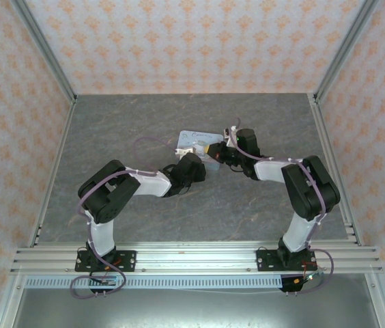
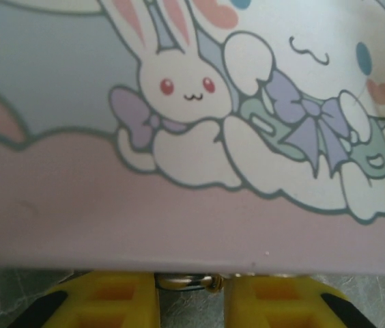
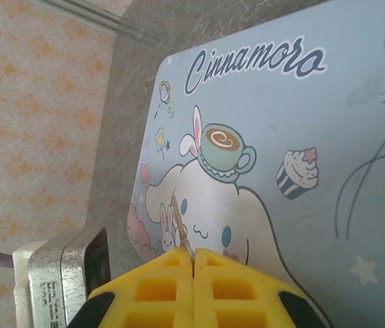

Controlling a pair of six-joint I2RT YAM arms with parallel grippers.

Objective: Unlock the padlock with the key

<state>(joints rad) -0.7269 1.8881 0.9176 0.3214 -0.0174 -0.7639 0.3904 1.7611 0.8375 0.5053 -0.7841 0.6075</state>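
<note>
Top view: a pale blue-pink cartoon-printed rectangular tin box [image 1: 194, 139] lies flat on the grey marbled matte table [image 1: 110, 137], just off centre toward 12 o'clock. Both arms reach in to it. The left gripper [image 1: 205, 162] is at the tin's 6 o'clock edge, and the right gripper [image 1: 211, 148] is over its middle.

Left wrist view: the tin's smooth, glossy lid with a bunny print is at 12 o'clock. Two yellow ribbed plastic fingers [image 2: 121, 304] at 6 o'clock stand parted by a narrow gap. In that gap, right under the tin's lower edge, sits a small silvery curved loop [image 2: 182, 281] with a brass-toned bit at its 3 o'clock end. It looks like the padlock's shackle, with the dark body hidden. Cannot tell whether the fingers pinch the loop or only flank it.

Right wrist view: the yellow fingers are pressed together, seam at 6 o'clock, above the flat glossy lid. A thin pale brass-coloured metal key [image 3: 181, 222], a mere sliver, sticks out of the seam toward 11 o'clock, pinched there. A brushed-metal block [image 3: 66, 273] sits at 8 o'clock.
</note>
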